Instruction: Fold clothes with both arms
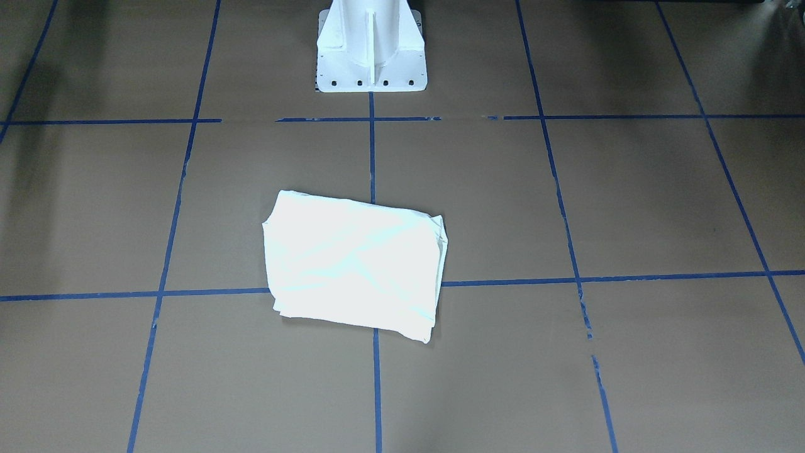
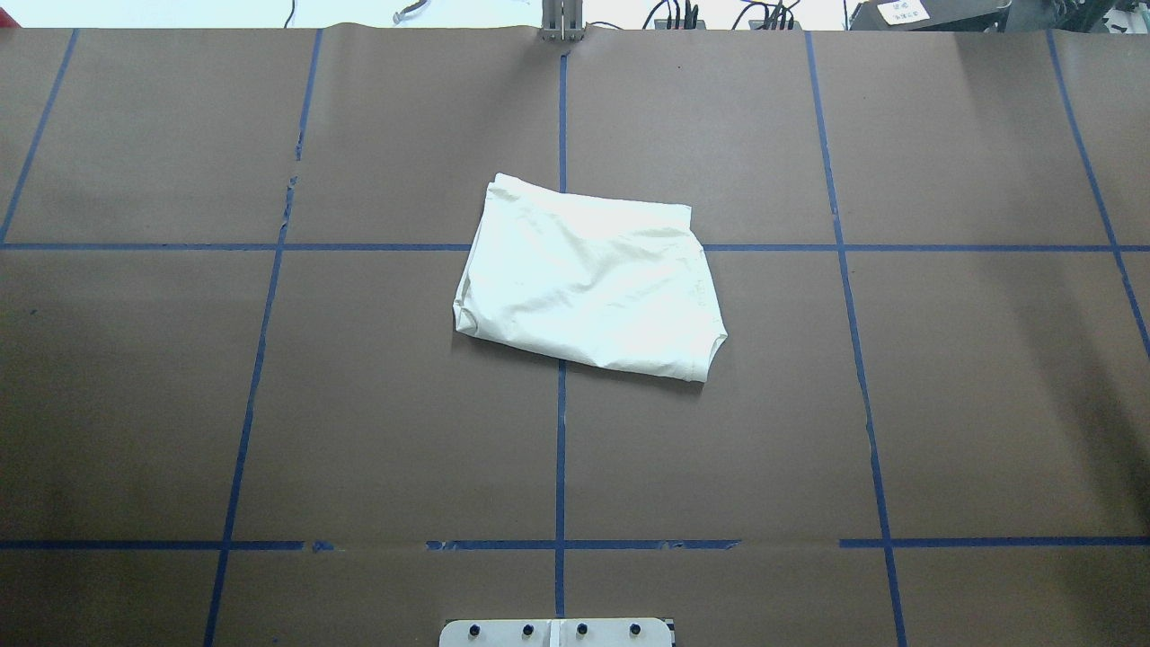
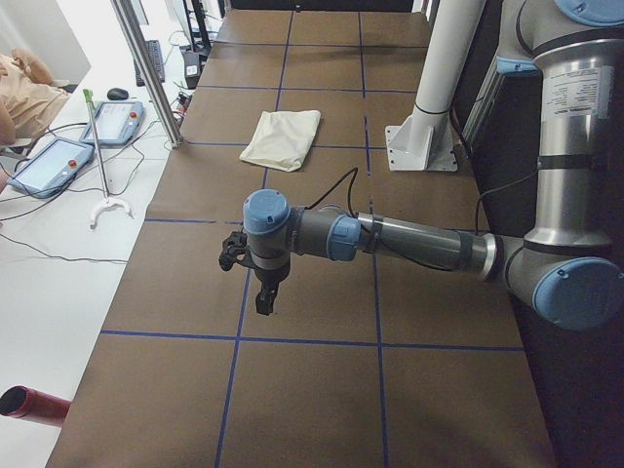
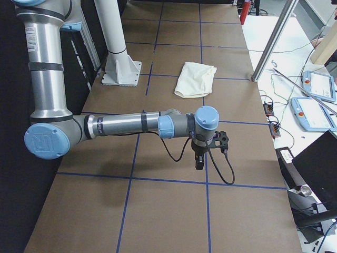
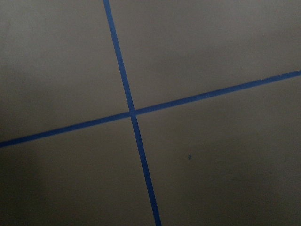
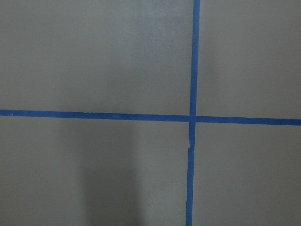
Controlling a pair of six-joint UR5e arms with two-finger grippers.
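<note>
Leftmost, the left arm [image 3: 419,242] reaches out low over the table [image 2: 404,404], its left gripper [image 3: 264,304] pointing down at the brown paper near a crossing of the blue tape lines [image 5: 132,112]. It shows only in the side view, so whether its fingers are spread or pressed together cannot be told. A white label [image 3: 575,90] on that arm's upright section carries print too small to read.

In the middle lies the T-shirt [image 2: 588,279], folded into a compact, slightly skewed rectangle with its plain cream side up, straddling a tape crossing in front of the white pedestal [image 1: 371,47] and well apart from both grippers.

To the right, the right arm [image 4: 124,125] stretches out the same way, its right gripper [image 4: 199,164] hanging over bare paper; its fingers' state cannot be told either. Its elbow cap [image 4: 45,141] bears a raised emblem that looks like "UR".
</note>
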